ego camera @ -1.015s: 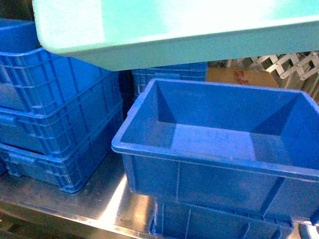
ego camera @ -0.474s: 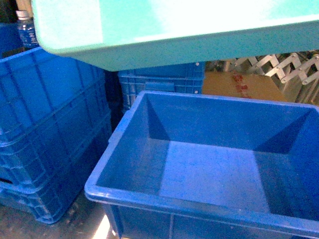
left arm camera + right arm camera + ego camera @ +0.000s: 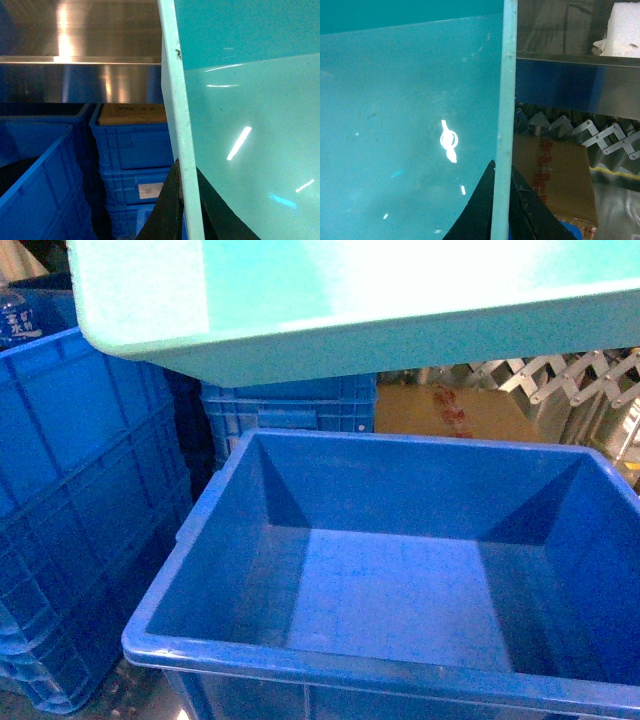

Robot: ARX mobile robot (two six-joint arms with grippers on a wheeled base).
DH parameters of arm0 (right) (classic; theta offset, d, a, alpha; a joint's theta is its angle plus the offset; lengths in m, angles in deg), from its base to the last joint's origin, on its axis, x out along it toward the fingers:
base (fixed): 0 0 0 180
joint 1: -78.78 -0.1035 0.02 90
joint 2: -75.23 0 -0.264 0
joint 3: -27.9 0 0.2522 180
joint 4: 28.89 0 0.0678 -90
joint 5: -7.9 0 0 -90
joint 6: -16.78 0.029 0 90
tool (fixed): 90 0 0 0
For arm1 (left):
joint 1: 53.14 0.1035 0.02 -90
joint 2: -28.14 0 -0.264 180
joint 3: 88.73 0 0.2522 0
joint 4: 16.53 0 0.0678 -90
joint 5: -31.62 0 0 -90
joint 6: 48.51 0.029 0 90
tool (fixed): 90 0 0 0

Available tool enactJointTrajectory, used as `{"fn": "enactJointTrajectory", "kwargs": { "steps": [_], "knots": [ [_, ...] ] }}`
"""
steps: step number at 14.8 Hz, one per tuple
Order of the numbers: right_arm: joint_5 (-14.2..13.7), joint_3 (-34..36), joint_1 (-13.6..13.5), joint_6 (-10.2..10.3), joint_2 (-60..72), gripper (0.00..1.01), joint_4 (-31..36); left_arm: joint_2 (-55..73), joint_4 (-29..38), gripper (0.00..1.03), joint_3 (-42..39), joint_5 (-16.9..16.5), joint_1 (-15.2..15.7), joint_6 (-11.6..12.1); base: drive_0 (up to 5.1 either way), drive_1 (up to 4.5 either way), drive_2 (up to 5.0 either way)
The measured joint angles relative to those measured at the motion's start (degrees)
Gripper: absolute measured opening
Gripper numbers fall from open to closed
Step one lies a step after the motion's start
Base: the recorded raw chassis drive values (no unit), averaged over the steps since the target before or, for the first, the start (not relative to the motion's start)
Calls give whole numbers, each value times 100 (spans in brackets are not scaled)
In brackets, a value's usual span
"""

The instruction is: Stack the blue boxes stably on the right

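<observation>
A pale turquoise blue box hangs tilted across the top of the head view, above an open royal-blue bin. The grippers themselves do not show in the head view. In the left wrist view my left gripper is shut on the box's rim, one dark finger on each side, with the box's wall to the right. In the right wrist view my right gripper is shut on the opposite rim, the box's inside to the left.
Stacked royal-blue ribbed crates stand at left with a water bottle on top. Another crate, a cardboard box and a metal folding lattice stand behind the bin. A steel shelf runs overhead.
The royal-blue bin and crates have come closer and shifted left and down in the head view. The turquoise box keeps its place at the top, still held by both grippers.
</observation>
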Motion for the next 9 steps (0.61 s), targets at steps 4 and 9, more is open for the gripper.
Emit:
{"fn": "enactJointTrajectory", "kwargs": {
  "steps": [4,9],
  "knots": [
    [2,0,0,2,-15,7,37,-48,26,2,0,2,0,2,-1,311,-313],
    [2,2,0,4,15,7,-9,-22,-22,2,-9,2,0,0,-35,216,-286]
  ]
}}
